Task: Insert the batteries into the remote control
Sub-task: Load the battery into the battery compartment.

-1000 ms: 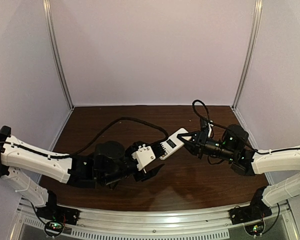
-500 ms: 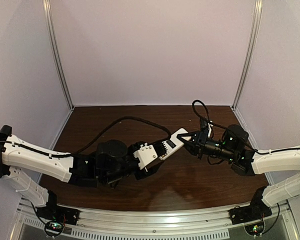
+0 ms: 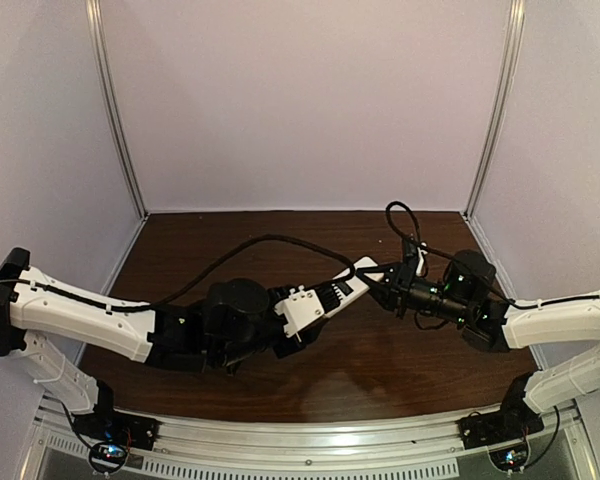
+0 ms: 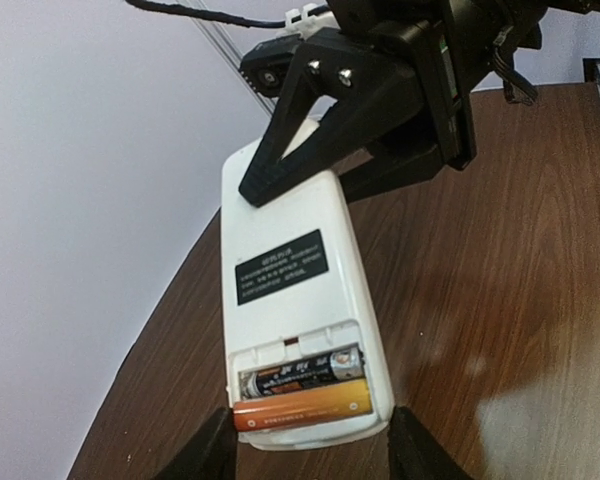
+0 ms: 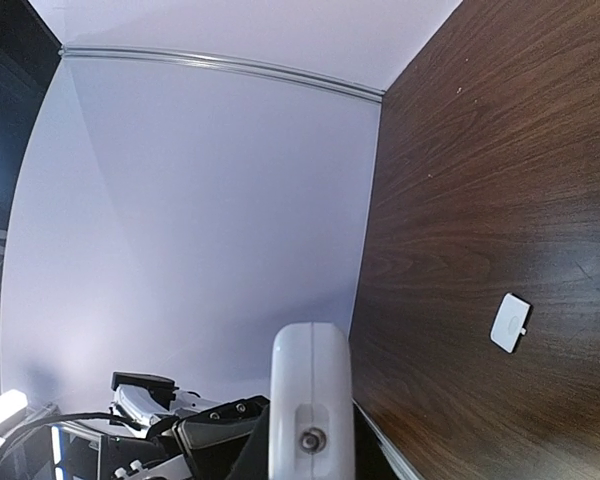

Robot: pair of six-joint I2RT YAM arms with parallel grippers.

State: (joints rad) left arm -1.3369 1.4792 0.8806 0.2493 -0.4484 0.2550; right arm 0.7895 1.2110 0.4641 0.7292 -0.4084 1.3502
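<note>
Left wrist: right pincer (image 4: 302, 186) tight on remote control (image 4: 292, 215), left pincer (image 4: 310, 432) half-open astride it; cover (image 5: 509, 322) on table (image 5: 480, 150).

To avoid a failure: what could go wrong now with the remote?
The batteries lie uncovered in the remote control; the cover is on the table, so tilting might spill them. The right gripper holds only the far end, so a squeeze from the left gripper could twist it.

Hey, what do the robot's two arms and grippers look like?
The left arm and right arm have white shells and black joints. A black cable loops off each wrist. The left gripper and right gripper have black angular fingers; the left has a white block.
</note>
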